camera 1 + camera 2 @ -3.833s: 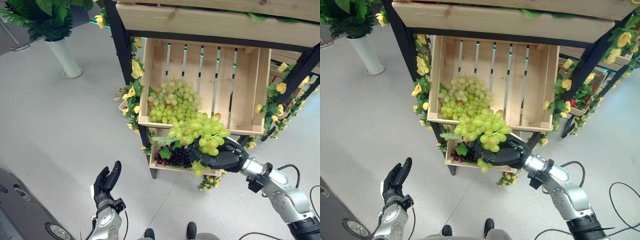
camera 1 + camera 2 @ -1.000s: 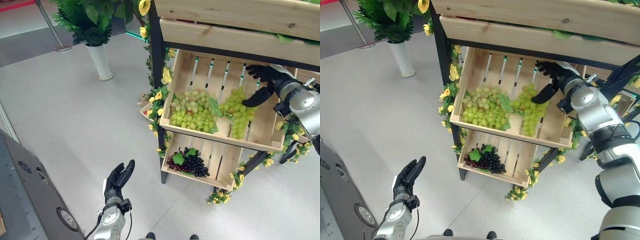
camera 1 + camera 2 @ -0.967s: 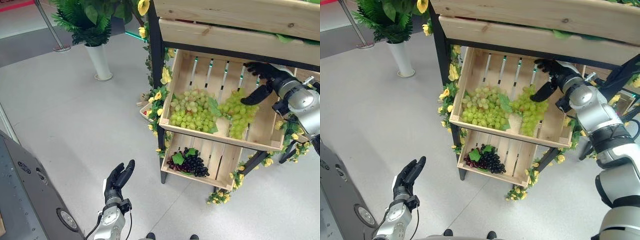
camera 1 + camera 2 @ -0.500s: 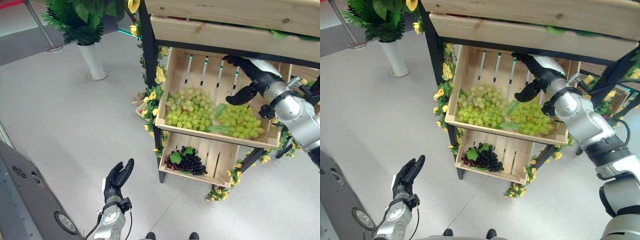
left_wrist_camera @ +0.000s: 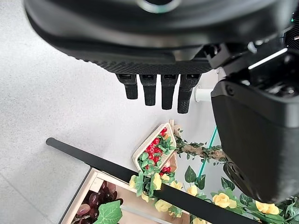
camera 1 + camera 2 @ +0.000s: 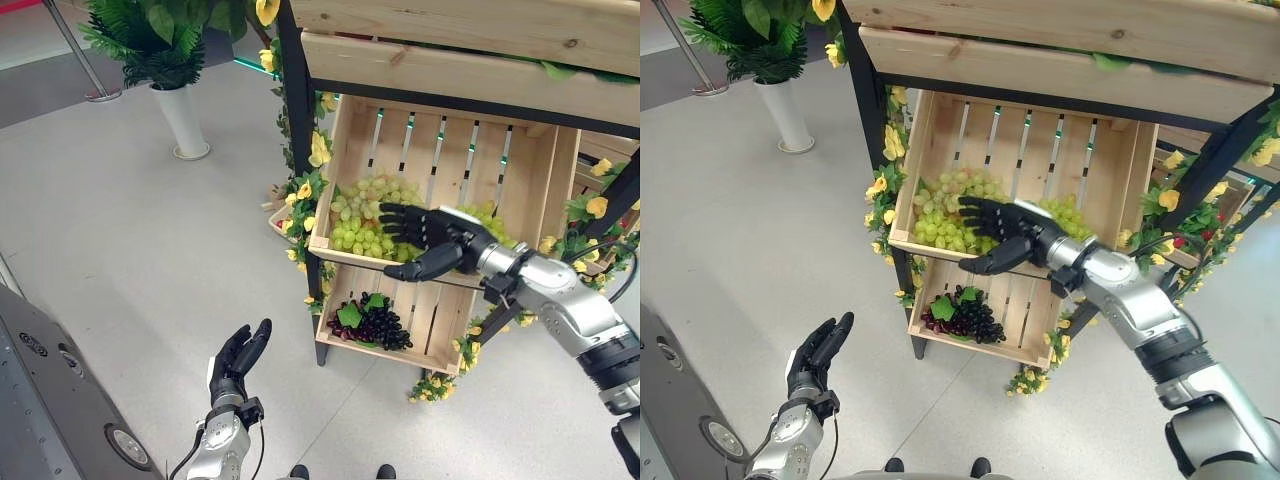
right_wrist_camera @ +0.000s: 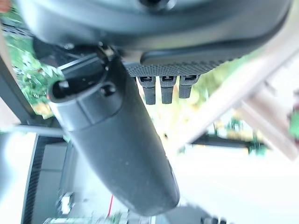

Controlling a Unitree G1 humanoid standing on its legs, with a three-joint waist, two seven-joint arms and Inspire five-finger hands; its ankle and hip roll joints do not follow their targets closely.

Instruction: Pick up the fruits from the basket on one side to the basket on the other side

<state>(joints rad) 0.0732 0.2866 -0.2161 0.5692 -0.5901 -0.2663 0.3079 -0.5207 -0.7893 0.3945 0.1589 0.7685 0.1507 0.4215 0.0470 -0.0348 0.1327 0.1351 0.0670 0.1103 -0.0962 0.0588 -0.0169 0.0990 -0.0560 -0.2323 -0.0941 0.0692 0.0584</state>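
Observation:
Two bunches of green grapes lie in the upper wooden crate (image 6: 548, 190): a large bunch (image 6: 362, 212) on the left and a second bunch (image 6: 1066, 213) on the right, partly hidden by my right arm. My right hand (image 6: 440, 242) hovers open at the crate's front rim, fingers spread over the large bunch and holding nothing. A bunch of dark grapes (image 6: 378, 324) with green leaves lies in the lower crate (image 6: 442, 318). My left hand (image 6: 234, 362) hangs low above the floor, left of the stand, fingers straight and empty.
The crates sit in a black-framed stand trimmed with yellow flowers (image 6: 306, 190), under a wooden shelf board (image 6: 450, 70). A potted plant in a white vase (image 6: 182, 122) stands on the floor at the back left. A small basket of red fruit (image 5: 157, 149) sits beside the stand.
My right hand has drawn back from the upper crate's far right corner to its front rim, empty. The second green bunch stays lying in the crate. The left hand is unmoved.

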